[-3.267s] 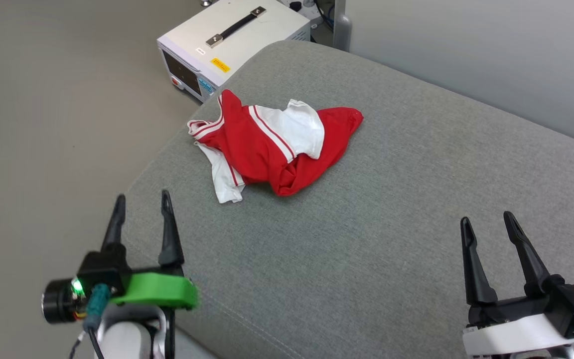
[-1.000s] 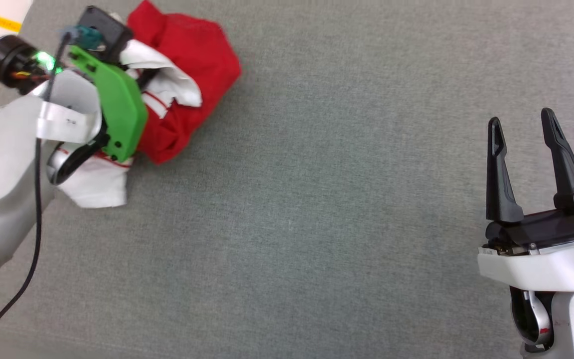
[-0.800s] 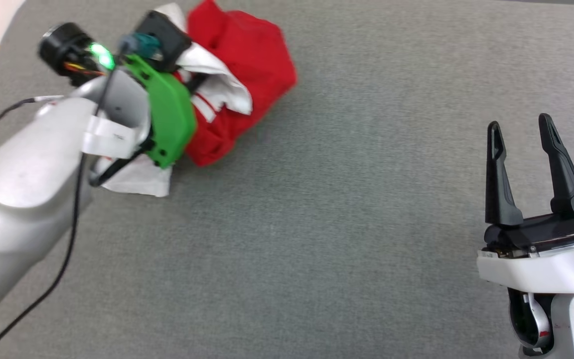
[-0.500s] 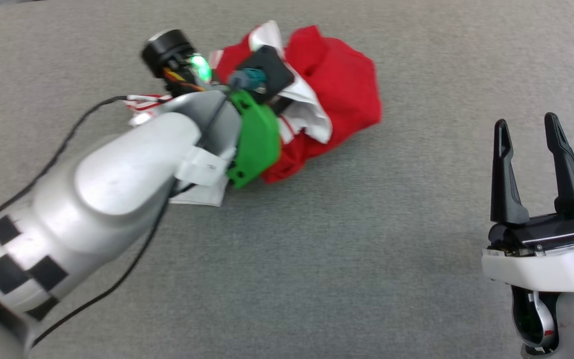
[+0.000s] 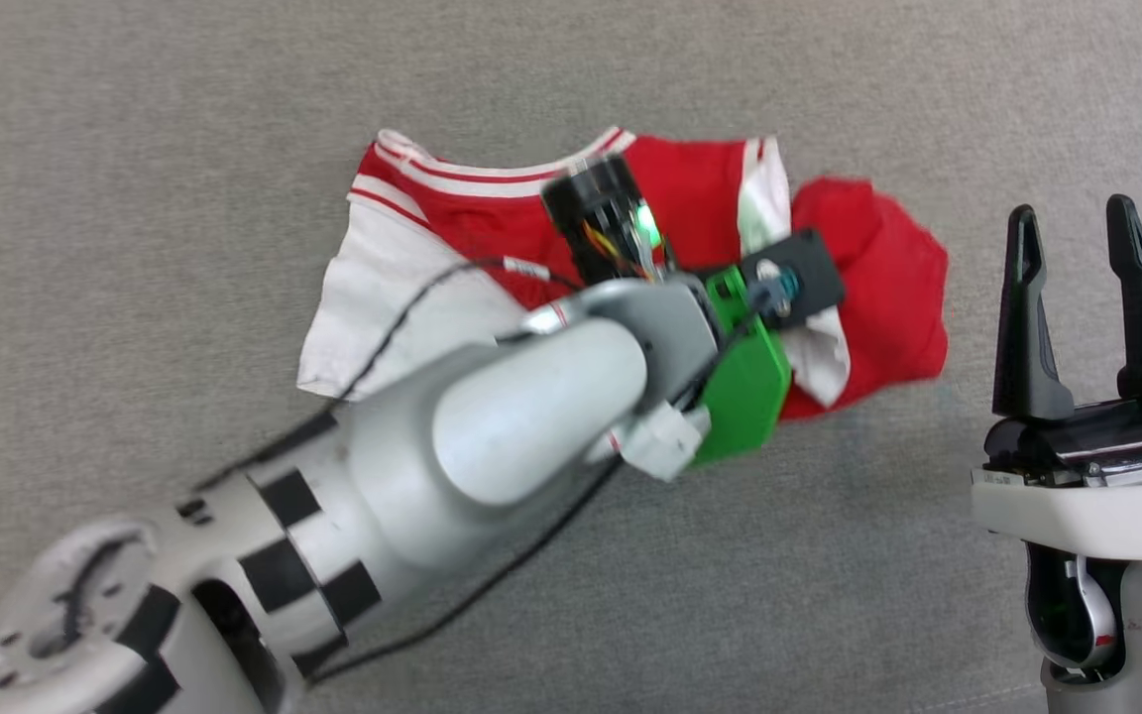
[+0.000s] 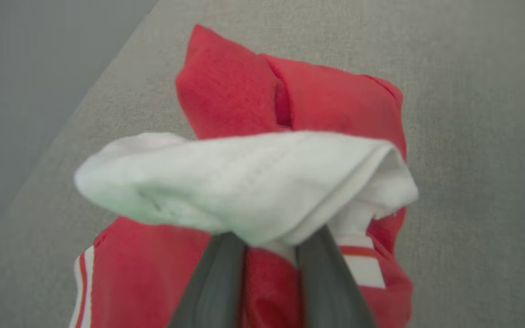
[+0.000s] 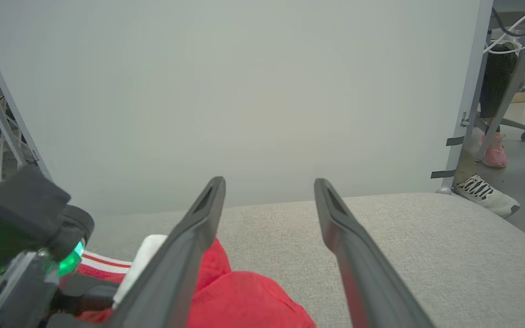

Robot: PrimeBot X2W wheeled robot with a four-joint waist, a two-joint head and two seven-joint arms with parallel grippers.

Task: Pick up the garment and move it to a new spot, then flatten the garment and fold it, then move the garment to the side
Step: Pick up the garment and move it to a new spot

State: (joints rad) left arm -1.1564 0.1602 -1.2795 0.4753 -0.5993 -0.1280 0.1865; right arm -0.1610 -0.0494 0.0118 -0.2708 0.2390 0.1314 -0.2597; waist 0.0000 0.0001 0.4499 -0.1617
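Observation:
The garment (image 5: 868,288), a red jersey with white sleeves and striped trim, lies bunched on the grey cushion (image 5: 135,198). Its collar (image 5: 492,178) points away from me and one white sleeve (image 5: 373,307) lies flat at the left. My left arm (image 5: 531,416) reaches across it, and the green wrist mount (image 5: 744,387) hides the fingers. In the left wrist view my left gripper (image 6: 271,241) is shut on a fold of white sleeve fabric (image 6: 244,182), with red cloth (image 6: 326,100) hanging beyond. My right gripper (image 5: 1075,213) stands open just right of the garment (image 7: 244,296), holding nothing.
The grey cushion (image 7: 426,237) stretches all around the garment. A pale panel wall (image 7: 244,91) rises behind its far edge. Beyond the panel's right end, a white shoe (image 7: 486,193) and a pink shoe (image 7: 492,152) rest on the floor by chair legs.
My left gripper has dragged the garment rightward across the cushion, close to the right gripper. The collar and one sleeve now trail spread out behind. The head view has shifted too.

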